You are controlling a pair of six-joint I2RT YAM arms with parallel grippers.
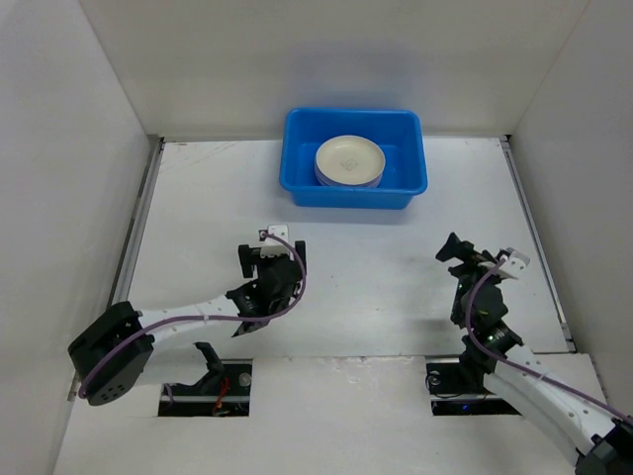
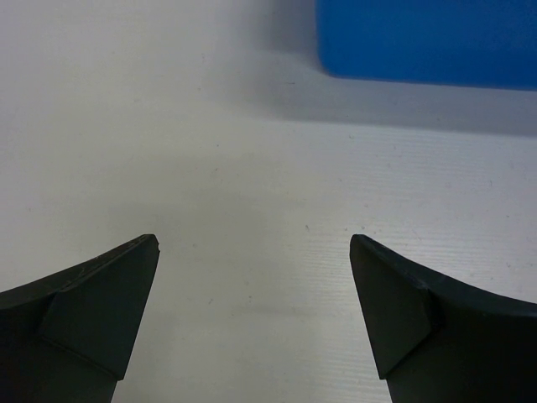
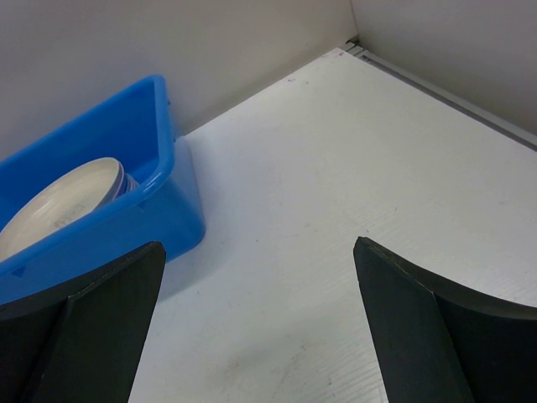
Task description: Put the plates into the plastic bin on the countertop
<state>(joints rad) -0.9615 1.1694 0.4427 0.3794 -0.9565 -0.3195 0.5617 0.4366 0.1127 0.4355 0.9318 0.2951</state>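
I am seeing the plates (image 1: 349, 160) stacked inside the plastic bin (image 1: 297, 148) at the counter's (image 1: 386, 287) far side. The left tool (image 1: 269, 253) and right tool (image 1: 473, 259) are hanging wide open and empty. I am judging that any retreat should steer clear of the bin's rim.

Stacked plates (image 1: 349, 160), cream topmost, inside blue bin (image 1: 346, 195).

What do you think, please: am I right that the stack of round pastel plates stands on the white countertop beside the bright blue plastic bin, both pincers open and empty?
No: the top view shows the stack of round pastel plates inside the bright blue plastic bin; the left pincer and right pincer are open and empty.
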